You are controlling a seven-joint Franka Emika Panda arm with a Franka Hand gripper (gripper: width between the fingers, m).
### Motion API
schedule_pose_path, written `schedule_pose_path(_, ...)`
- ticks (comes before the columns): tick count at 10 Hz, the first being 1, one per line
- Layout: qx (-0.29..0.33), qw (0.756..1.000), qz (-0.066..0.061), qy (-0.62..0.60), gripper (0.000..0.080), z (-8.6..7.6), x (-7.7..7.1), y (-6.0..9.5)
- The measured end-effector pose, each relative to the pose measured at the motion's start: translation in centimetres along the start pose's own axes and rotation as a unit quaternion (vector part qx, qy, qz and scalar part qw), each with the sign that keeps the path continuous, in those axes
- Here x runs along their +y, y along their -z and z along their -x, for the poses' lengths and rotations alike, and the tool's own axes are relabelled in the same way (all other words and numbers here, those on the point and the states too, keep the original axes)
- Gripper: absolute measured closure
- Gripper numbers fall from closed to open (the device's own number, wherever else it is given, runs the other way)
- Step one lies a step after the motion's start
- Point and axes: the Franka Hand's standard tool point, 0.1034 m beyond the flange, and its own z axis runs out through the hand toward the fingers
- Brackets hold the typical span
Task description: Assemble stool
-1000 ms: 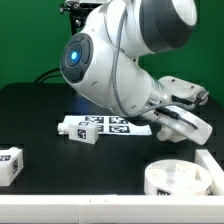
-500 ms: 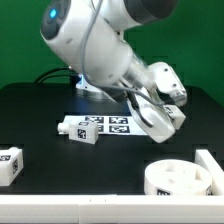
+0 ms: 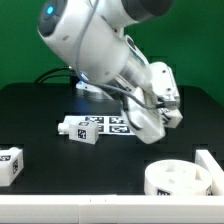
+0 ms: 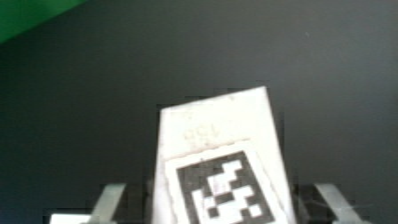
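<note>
Squarely between the two grey fingers (image 4: 116, 200) of the gripper (image 4: 221, 203) sits a white chunky rectangular plastic leg (image 4: 222, 140) with a black-and-white tag on its near face. Its long axis runs crosswise to the fingers. A dark strip shows on each side between leg and finger, so the fingers look parted, but whether they pinch the leg closer in, out of frame, I cannot tell. In the exterior view the gripper hangs above the black table (image 3: 40, 115), near the exterior view's right end of the marker board (image 3: 118, 127). A second leg (image 3: 78, 130) lies at that board's other end, and a third leg (image 3: 8, 165) at the view's left edge. The thick round white disc seat (image 3: 185, 178) lies lower and toward the exterior view's right of the gripper, near but apart, so I judge the way there is short.
</note>
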Motion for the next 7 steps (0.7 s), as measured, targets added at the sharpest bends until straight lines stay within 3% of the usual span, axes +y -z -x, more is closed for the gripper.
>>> schedule_pose_path(1, 0.007, 1.000, -0.009, -0.005, 0.0479, -0.31, 0.07, -0.04)
schedule_pose_path(2, 0.015, 1.000, -0.004, 0.004, 0.0479, 0.13, 0.10, -0.39)
schedule_pose_path(6, 0.021, 1.000, -0.022, -0.006, 0.0478, -0.02, -0.20, -0.42)
schedule_pose_path(7, 0.038, 0.998, -0.051, -0.024, 0.0478, -0.23, -0.17, -0.19)
